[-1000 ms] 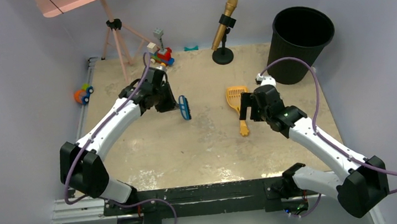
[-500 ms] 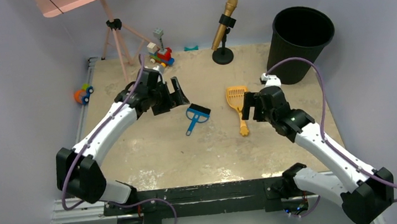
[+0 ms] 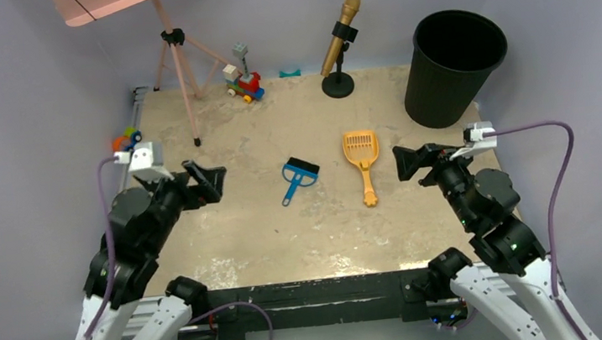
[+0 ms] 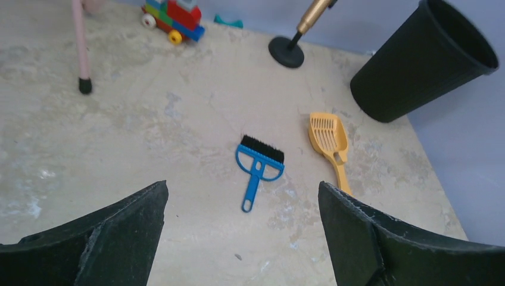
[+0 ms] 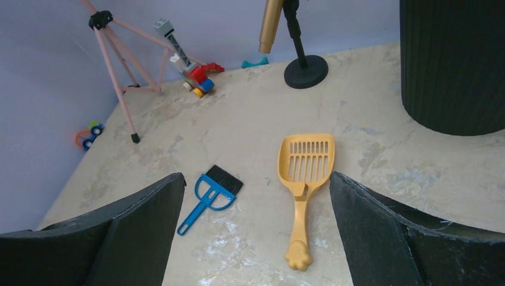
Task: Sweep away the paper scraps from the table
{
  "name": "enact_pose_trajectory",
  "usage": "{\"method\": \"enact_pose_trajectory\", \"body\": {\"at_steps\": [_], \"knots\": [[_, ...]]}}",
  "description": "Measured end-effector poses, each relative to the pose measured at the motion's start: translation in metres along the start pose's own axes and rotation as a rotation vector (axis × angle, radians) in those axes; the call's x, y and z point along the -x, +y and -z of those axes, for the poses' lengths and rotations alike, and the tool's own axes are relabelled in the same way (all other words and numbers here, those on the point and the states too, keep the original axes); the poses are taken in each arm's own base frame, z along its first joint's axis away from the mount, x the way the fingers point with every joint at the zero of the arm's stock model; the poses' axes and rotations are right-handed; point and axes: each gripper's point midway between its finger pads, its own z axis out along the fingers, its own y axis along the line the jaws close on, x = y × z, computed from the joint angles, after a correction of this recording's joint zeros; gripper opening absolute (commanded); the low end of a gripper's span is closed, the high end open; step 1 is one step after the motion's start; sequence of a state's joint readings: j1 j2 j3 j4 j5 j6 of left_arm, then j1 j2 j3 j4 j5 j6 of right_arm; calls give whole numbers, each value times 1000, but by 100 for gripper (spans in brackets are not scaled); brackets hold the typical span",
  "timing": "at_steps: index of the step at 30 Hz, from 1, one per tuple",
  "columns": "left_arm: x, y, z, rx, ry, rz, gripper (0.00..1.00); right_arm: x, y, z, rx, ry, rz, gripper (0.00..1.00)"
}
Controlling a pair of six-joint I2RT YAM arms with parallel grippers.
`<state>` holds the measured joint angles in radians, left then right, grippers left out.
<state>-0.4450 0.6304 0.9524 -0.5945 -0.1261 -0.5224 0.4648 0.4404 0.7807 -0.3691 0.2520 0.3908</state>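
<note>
Although no paper scraps show anywhere on the table in any view, that alone does not settle where they are. At the far left, the orange-and-blue toy car sits by the rail. The left gripper hangs over the near-left part of the table, fingers spread wide and holding nothing. A careless reach from it toward the blue brush, which lies flat mid-table, could clip the pink tripod leg standing beyond it. Near the brush on its right, but apart from it, lies the orange scoop, handle toward the arms. The right gripper, equally wide open and empty, hovers to its right. If a stray wad turned up, both tools would need picking up from flat, and a slipped pinch could skid them. The black bin stands at the far-right corner. Its inside is too dark to check for scraps, and a hard bump might tip it.
</note>
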Motion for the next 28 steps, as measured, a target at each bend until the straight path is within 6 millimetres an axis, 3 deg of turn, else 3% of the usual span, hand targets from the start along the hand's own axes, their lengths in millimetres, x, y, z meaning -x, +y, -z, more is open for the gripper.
{"method": "enact_pose_trajectory", "body": {"at_steps": [4,7,19,28], "knots": [[24,9,42,-6,-167,-28,99,0,-5,8,8,-34,26,95],[27,18,55,18,-205,-42,99,-7,-9,16,23,-59,31,95],[-12,49,49,121,-81,-162,98,-11,-19,25,5,-89,25,95],[-27,45,35,96,3,-190,96,-10,-23,24,-17,-93,25,95]]}}
